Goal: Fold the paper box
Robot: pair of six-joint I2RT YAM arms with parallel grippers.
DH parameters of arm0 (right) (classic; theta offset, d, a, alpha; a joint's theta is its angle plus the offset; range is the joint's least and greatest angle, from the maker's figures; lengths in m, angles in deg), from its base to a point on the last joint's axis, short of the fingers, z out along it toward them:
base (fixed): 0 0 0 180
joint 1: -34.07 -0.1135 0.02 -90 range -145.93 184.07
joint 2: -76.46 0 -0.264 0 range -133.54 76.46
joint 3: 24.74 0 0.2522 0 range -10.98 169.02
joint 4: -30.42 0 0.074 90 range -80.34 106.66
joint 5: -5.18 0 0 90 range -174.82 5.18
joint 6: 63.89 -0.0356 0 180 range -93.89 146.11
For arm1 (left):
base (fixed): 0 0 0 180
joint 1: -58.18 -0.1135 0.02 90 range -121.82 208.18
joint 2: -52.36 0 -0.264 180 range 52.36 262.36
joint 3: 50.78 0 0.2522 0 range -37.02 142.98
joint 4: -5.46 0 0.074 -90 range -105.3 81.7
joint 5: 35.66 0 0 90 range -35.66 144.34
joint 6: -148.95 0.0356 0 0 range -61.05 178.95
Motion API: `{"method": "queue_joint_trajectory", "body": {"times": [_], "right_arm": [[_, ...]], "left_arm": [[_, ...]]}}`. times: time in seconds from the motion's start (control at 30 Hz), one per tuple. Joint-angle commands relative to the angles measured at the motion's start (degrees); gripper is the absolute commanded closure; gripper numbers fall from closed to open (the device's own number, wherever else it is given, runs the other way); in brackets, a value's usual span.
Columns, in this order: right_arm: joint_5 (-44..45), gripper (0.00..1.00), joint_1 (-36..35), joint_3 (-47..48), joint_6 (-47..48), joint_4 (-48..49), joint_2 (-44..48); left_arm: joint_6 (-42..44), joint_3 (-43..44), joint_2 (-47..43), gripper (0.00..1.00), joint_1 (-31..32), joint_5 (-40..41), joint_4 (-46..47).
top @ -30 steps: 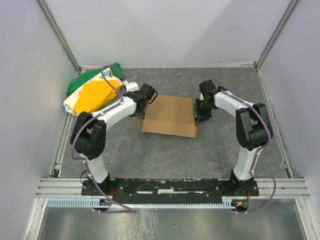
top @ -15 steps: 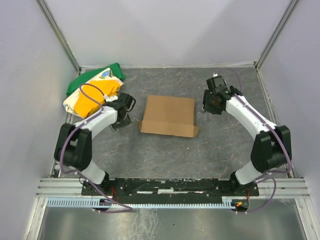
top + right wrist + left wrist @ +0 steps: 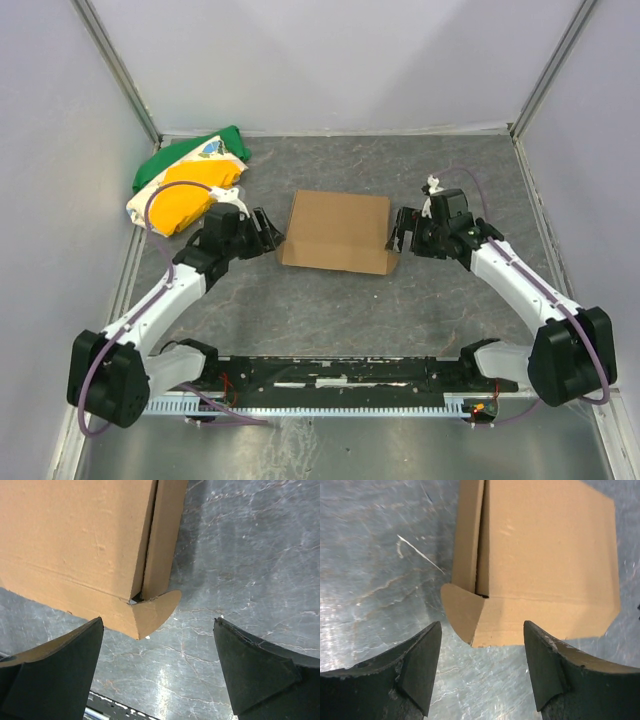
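Note:
The paper box (image 3: 337, 232) is a compact brown cardboard rectangle lying flat in the middle of the grey table. A rounded flap sticks out at each of its near corners (image 3: 462, 607) (image 3: 157, 610). My left gripper (image 3: 268, 235) sits just off the box's left near corner, open. In the left wrist view that corner of the box (image 3: 545, 570) lies just ahead of the left gripper (image 3: 481, 625) with nothing between the fingers. My right gripper (image 3: 398, 235) is open beside the right near corner. In the right wrist view the box (image 3: 75, 545) lies ahead of the right gripper (image 3: 158, 620), apart from it.
A green, yellow and white cloth bundle (image 3: 185, 185) lies at the back left, close behind the left arm. Pale walls enclose the table on three sides. A metal rail (image 3: 320, 375) with the arm bases runs along the near edge.
Both grippers left the box's sides, swung outward, then came back toward its near corners. Both jaws have spread from partly closed to open. The box has stayed put.

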Motion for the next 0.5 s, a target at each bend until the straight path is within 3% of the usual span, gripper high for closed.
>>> {"method": "queue_joint_trajectory", "body": {"times": [0.0,0.17,0.33,0.4,0.47], "right_arm": [[-4.73,0.01,-0.64,-2.96,0.31,6.06,1.97],[-4.46,0.01,-1.3,-8.07,-6.87,11.35,14.46],[-2.23,0.04,-1.14,-12.12,-13.98,6.73,29.74],[-1.52,0.15,-1.18,-11.19,-10.86,4.18,29.08],[1.56,0.15,-1.18,-6.17,-6.85,-5.83,22.72]], "left_arm": [[5.22,-0.32,4.47,0.26,0.31,-10.51,3.74],[6.1,2.07,6.4,0.27,0.71,-11.96,2.16],[4.98,-5.34,-5.07,0.28,2.06,-9.38,10.76],[6.39,-6.39,-7.27,0.27,2.63,-7.94,11.21],[8.16,-6.16,-6.92,0.27,3.68,-7.02,10.03]]}}
